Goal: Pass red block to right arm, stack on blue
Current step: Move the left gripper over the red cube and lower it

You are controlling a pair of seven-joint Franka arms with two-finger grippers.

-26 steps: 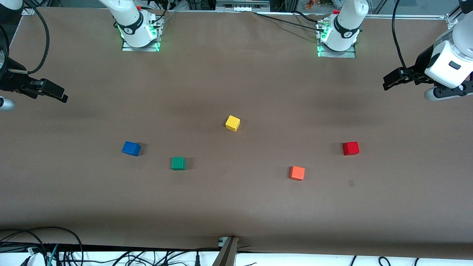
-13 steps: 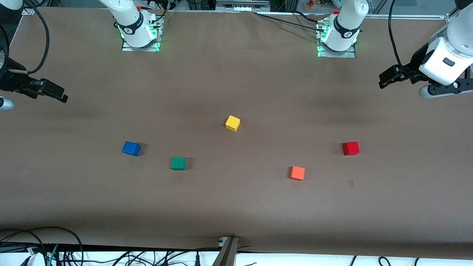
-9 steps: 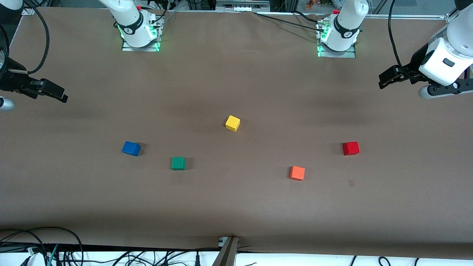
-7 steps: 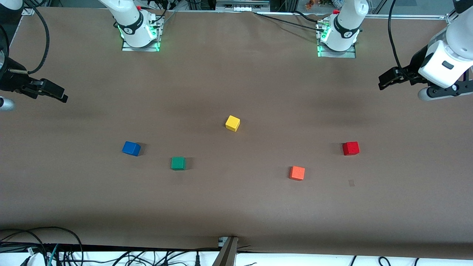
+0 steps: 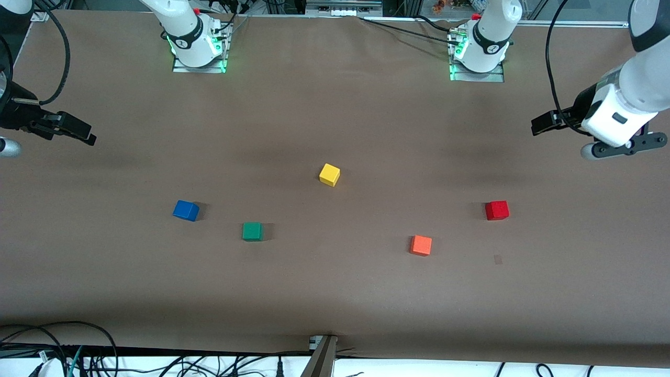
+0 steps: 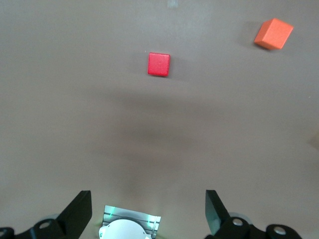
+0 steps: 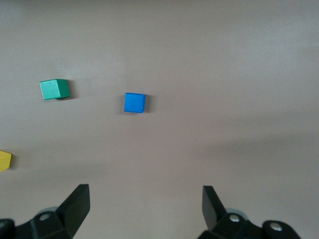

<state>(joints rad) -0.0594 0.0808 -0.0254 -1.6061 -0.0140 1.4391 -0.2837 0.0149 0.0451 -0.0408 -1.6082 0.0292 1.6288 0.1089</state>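
Observation:
The red block (image 5: 497,210) (image 6: 159,64) lies on the brown table toward the left arm's end. The blue cube (image 5: 186,210) (image 7: 134,103) lies toward the right arm's end. My left gripper (image 5: 542,125) (image 6: 148,211) hangs open and empty in the air over bare table near the left arm's end, well away from the red block. My right gripper (image 5: 81,133) (image 7: 145,206) hangs open and empty over the table edge at the right arm's end, and that arm waits.
A yellow cube (image 5: 330,174) sits mid-table. A green cube (image 5: 252,231) (image 7: 54,89) lies beside the blue one, nearer the front camera. An orange cube (image 5: 421,245) (image 6: 273,34) lies near the red block. The arm bases (image 5: 196,42) (image 5: 479,50) stand along the table edge.
My left arm has swung its hand down and slightly toward mid-table. The right arm and all cubes have stayed put.

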